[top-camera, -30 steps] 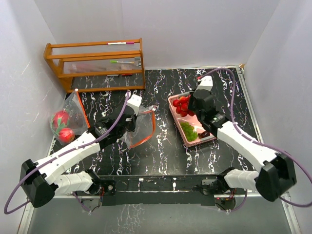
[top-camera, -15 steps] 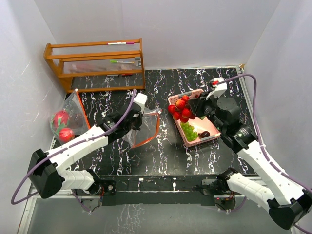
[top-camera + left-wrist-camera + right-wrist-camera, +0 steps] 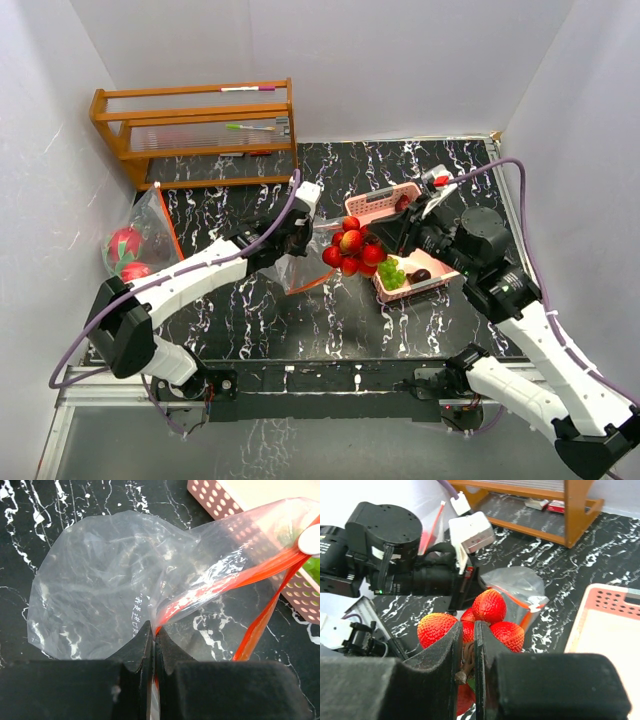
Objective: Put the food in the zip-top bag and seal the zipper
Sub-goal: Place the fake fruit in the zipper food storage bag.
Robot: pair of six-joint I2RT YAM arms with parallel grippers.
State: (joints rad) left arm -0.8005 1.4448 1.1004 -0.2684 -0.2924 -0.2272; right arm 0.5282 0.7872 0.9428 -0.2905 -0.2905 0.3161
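Red fruits (image 3: 351, 250), clear orange-edged bag (image 3: 115, 580), pink basket (image 3: 385, 205), black white-veined table (image 3: 350, 325).

Bright even light, faint shadows, sheen on zip-top bag (image 3: 95, 590), near foreground soft.

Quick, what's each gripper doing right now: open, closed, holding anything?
Left gripper: closed, pinching the rim of the zip-top bag.
Right gripper: closed on the stem of the red fruit bunch.

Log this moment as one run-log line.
left gripper: shut on zip-top bag rim | right gripper: shut on red fruit cluster stem, beside bag mouth | grapes: in basket
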